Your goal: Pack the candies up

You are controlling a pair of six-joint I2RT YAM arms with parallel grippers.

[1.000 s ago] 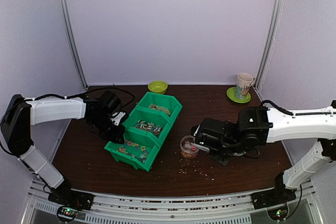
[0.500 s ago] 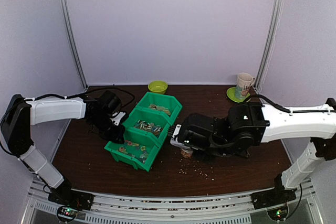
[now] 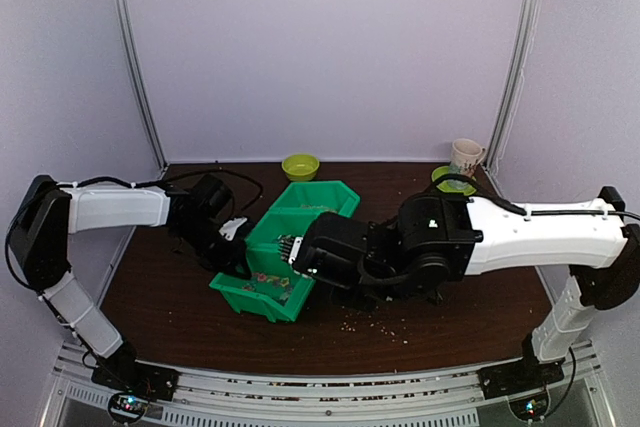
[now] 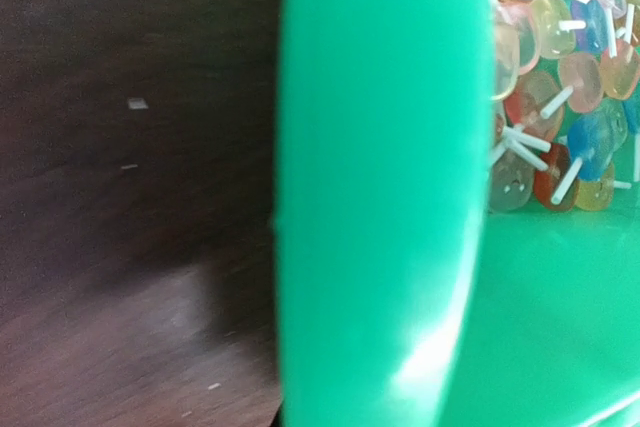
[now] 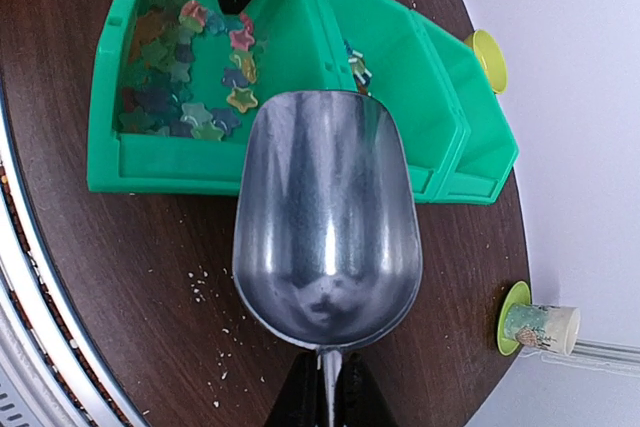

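One dark bench (image 3: pixel 150 287) carries everything. Right arm (image 3: pixel 530 232) reaches left across it and ends over the green bins (image 3: pixel 335 195); left arm (image 3: pixel 110 207) comes in from the left to the same bins. The bins are three joined compartments in a diagonal row, near-left to far-right. Metal scoop (image 5: pixel 325 237): its handle is pinched in the right gripper (image 5: pixel 325 395), jaws pressed onto it, bowl pointing at the bins. The scoop's lip sits over their long wall about where the near and middle compartments meet; can't tell if it touches. Left gripper (image 3: pixel 238 242) is at the bins' left wall. Its fingers don't show in the left wrist view, where the green wall fills the middle of the frame, so I read it as clamped onto that wall. Yellow-green bowl (image 3: pixel 300 165) stands at the back edge, just behind the bins. Cup (image 3: pixel 465 155) stands on a green saucer (image 3: pixel 445 185), back right. The candies (image 5: pixel 185 77) are star-shaped and mixed in colour, heaped in the near compartment, with stick-type ones in the middle one. The left wrist view shows stick-type ones (image 4: pixel 555 97) just inside the wall, in the middle compartment. Pale crumbs (image 3: pixel 375 325) are scattered on the bench near the front, below the right arm.
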